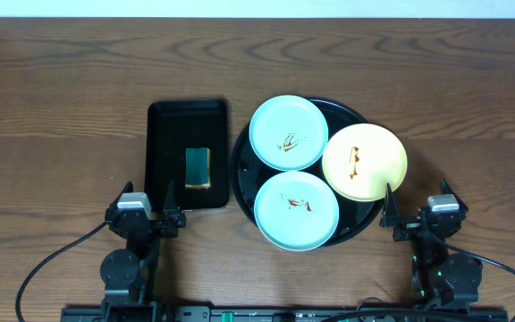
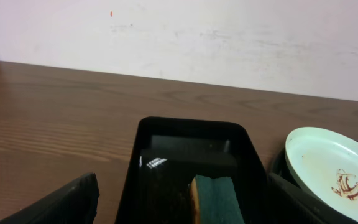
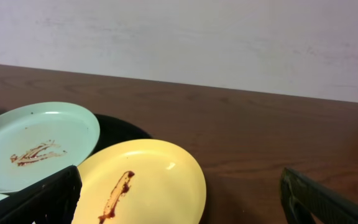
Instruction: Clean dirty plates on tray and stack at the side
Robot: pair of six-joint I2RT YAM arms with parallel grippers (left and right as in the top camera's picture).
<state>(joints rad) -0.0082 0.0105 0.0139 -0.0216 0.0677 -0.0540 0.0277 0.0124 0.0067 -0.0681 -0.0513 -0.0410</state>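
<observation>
Jaws apart and empty, the left pincer (image 1: 147, 207) is sitting just below the sponge (image 1: 198, 167), lengthwise up-frame; the right pincer (image 1: 416, 207), likewise apart, is flanking the yellow plate (image 1: 365, 161).

Your overhead camera looks straight down on the desk (image 1: 61, 89) from well above, with the tray (image 1: 241, 172) near centre. Your left wrist camera sits low, left of the tray, facing the far wall (image 2: 229, 37). The right wrist camera sits low at the tray's right, facing likewise. Both wrist views catch the tray's far mint plate (image 2: 331, 168) close up.
</observation>
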